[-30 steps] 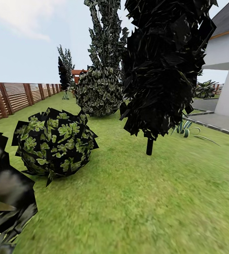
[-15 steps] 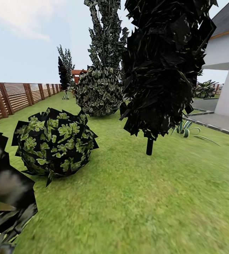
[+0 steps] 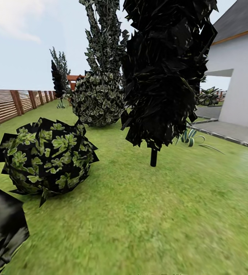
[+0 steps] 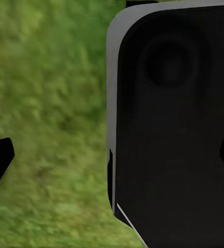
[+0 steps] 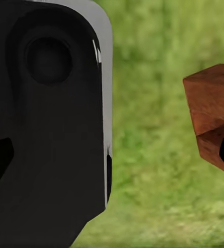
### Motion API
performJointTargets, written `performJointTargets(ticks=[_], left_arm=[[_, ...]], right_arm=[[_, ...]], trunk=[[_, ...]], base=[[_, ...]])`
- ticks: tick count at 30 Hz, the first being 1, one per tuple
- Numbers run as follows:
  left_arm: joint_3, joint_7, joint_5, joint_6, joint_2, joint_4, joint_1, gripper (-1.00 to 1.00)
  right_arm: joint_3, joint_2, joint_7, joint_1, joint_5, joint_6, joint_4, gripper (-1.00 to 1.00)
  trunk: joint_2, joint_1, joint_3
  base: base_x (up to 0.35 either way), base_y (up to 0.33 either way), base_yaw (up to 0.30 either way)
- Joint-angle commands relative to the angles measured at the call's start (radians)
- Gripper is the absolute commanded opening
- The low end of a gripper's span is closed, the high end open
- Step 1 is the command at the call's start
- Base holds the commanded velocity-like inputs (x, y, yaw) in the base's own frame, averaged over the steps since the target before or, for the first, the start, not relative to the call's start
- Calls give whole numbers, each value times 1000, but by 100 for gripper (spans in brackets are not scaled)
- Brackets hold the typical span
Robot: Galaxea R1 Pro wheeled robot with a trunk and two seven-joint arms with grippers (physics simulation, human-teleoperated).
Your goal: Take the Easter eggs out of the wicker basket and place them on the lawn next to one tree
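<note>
Lawn (image 3: pixel 169 214) ahead — round bush (image 3: pixel 47 156) left; black tree (image 3: pixel 166 72) centre.

Black rounded body panel (image 4: pixel 174 119), grey-edged

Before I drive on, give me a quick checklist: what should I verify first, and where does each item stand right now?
1. Wicker basket and eggs located: not ok, head view offers lawn, shrubs and trees.
2. Suitable tree picked: not ok; nearest is the all-black tree.
3. Lawn ahead free: ok.
4. Round leafy bush close on the left: cannot tell clearance.
5. Jaws empty: cannot tell.
6. Brown block by right wrist: cannot tell what.
</note>
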Motion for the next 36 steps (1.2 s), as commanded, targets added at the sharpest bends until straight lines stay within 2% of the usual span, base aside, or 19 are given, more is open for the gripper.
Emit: performJointTargets(ticks=[1, 17, 29, 36], left_arm=[[0, -1, 0, 1, 0, -2, 1, 100], [0, -1, 0, 1, 0, -3, 1, 100], [1, -1, 0, 2, -1, -4, 1, 100], [0, -2, 0, 2, -1, -4, 1, 100]], right_arm=[[1, 0, -1, -1, -1, 0, 2, 100], [-3, -1, -2, -1, -3, 0, 2, 100], [-5, -1, -2, -1, -4, 0, 2, 100], [-2, -1, -2, -1, -2, 1, 2, 100]], trunk=[[0, 0, -1], [0, 0, -5], [0, 0, -11], [0, 0, -12]], base=[[0, 0, -293], [6, 0, -296], [304, 0, -287], [333, 0, -106]])
